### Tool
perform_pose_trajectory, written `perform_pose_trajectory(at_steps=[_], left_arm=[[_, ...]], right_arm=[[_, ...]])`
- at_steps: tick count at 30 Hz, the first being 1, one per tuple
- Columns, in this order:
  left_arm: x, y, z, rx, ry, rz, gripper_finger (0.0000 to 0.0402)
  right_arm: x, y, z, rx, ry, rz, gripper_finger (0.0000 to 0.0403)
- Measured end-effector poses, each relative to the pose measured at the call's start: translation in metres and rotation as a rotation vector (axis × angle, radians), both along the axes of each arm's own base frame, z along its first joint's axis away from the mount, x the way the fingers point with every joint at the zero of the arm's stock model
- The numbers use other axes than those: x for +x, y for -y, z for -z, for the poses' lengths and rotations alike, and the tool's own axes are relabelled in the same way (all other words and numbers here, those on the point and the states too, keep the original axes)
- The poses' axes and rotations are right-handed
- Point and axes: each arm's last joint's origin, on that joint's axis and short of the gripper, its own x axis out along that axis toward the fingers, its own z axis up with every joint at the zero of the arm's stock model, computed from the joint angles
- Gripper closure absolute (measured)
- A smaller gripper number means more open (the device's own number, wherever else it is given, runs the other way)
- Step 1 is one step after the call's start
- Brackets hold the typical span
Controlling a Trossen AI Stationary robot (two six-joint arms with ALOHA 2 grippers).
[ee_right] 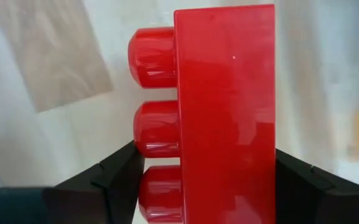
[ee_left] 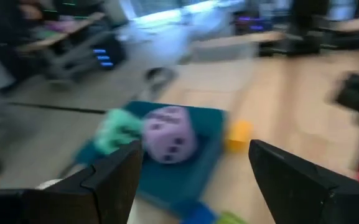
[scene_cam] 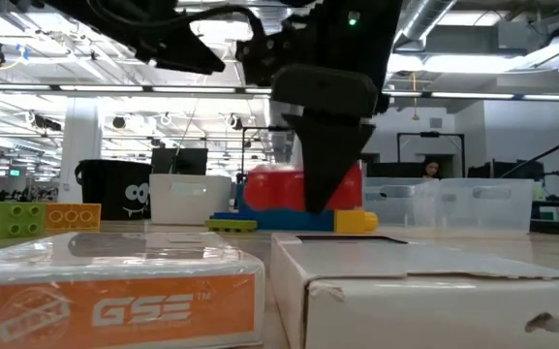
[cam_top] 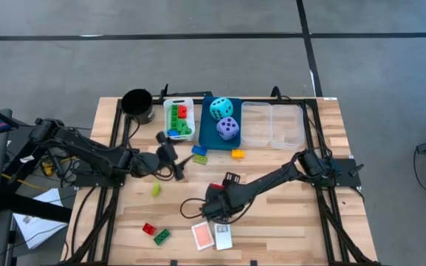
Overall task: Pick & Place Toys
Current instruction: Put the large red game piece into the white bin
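Beside the two cards (cam_top: 213, 236) at mid-table, right claw (cam_top: 216, 201) clamping a red brick (ee_right: 223, 112); left claw (cam_top: 170, 157) wide.

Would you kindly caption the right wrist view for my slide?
Right gripper with its jaws closed on a red brick, studs sideways, above the pale tabletop.

A glossy, smooth red plastic brick (ee_right: 223, 112) catches bright highlights on its round studs. It sits between the matt black fingers (ee_right: 114, 174) of the right gripper (ee_right: 204, 186). The table (cam_top: 286, 222) is pale, light-grained wooden planking with a matt surface. The purple die (ee_left: 168, 134) looks soft and matt, resting in a matt blue bin (cam_top: 207, 133). Two bins (cam_top: 273, 124) are clear, slightly shiny plastic. An orange card (scene_cam: 114, 291) appears film-wrapped and faintly glossy.
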Motion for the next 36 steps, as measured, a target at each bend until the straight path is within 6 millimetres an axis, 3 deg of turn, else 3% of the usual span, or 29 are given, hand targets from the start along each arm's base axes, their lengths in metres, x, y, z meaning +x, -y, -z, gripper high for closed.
perform_pose_trajectory(at_steps=[8, 12, 17, 22, 26, 30, 36], left_arm=[[-0.024, 0.003, -0.022, 0.0, 0.055, 0.025, 0.0115], [-0.044, 0.009, -0.032, -0.063, 0.094, 0.07, 0.0115], [-0.066, 0.014, -0.035, -0.226, 0.12, 0.148, 0.0115], [-0.067, 0.019, -0.019, -0.396, 0.15, 0.293, 0.0115], [-0.065, 0.019, -0.004, -0.511, 0.234, 0.282, 0.0115], [-0.061, 0.014, -0.005, -0.605, 0.361, 0.252, 0.0115], [-0.053, 0.009, 0.003, -0.652, 0.376, 0.193, 0.0115]], right_arm=[[-0.007, -0.01, -0.011, -0.113, -0.01, -0.031, 0.014], [-0.013, -0.011, -0.014, -0.152, -0.037, -0.037, 0.014], [-0.022, -0.013, -0.032, -0.212, 0.005, -0.035, 0.0139], [-0.028, -0.015, -0.061, -0.256, 0.132, -0.041, 0.0139], [-0.028, -0.018, -0.08, -0.299, 0.251, -0.074, 0.0139], [-0.024, -0.024, -0.085, -0.316, 0.298, -0.144, 0.0138], [-0.018, -0.024, -0.085, -0.335, 0.298, -0.205, 0.0138]])
